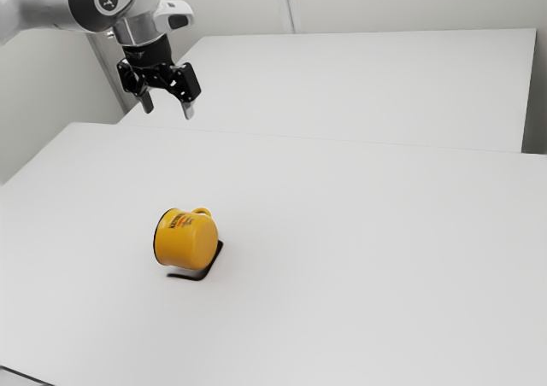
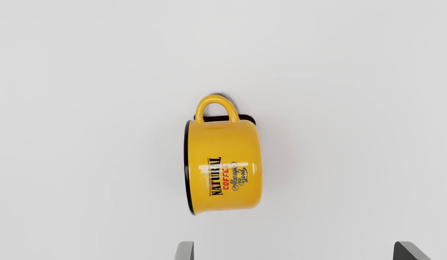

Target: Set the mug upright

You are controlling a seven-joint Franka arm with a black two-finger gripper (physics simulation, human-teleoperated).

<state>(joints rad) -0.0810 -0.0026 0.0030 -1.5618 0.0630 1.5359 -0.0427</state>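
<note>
Gripper (image 1: 167, 111) is hanging well above the counter (image 1: 359, 258), its fingers (image 2: 185, 251) standing apart and grasping nothing. Mug (image 1: 185, 239), yellow, is lying on its side on the counter, near six o'clock from the gripper in the exterior view. There its mouth is facing roughly nine o'clock, its closed base is turning toward three, and the handle (image 2: 215, 98) is peeking out toward one. The black rim (image 2: 187, 166) is standing on edge.

Risks, as judged from here: the rounded wall is inviting a roll if one finger is touching ahead of the other. In the wrist view the mug is sitting off the midline, closer to one finger's line, so an uncorrected descent is risking a fingertip on the rim or a glancing push. The handle is sticking out where a careless approach could be catching it and spinning the mug. Smooth glaze is likely offering little bite, so a shallow pinch could be slipping mid-turn. Tilting the wrong way would be planting it mouth down; releasing before the base is bearing flat would be letting it topple back.
</note>
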